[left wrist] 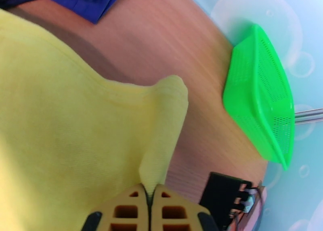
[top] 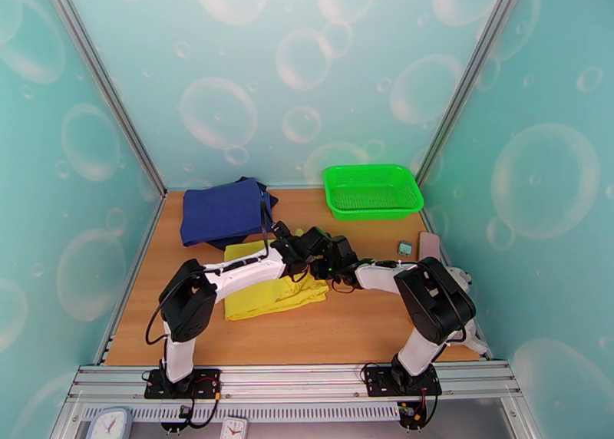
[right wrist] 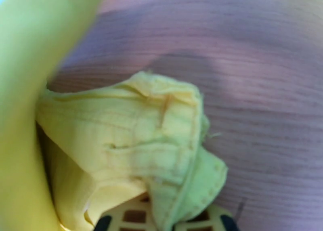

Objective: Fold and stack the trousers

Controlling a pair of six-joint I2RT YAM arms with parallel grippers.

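Note:
The yellow trousers (top: 265,295) lie partly folded on the wooden table, in front of the navy cloth. Both arms reach in over their far right edge. My left gripper (top: 290,242) is shut on a raised fold of the trousers (left wrist: 60,127); in the left wrist view the cloth rises in a narrow ridge from between the fingertips of that gripper (left wrist: 149,201). My right gripper (top: 313,245) sits close beside it. In the right wrist view this gripper (right wrist: 161,221) is shut on a bunched hem of the trousers (right wrist: 133,139), held a little above the table.
Folded navy blue cloth (top: 222,210) lies at the back left, touching the trousers' far edge. A green mesh basket (top: 372,191) stands at the back right. A small grey-green object (top: 404,247) and a pink object (top: 428,245) lie by the right wall.

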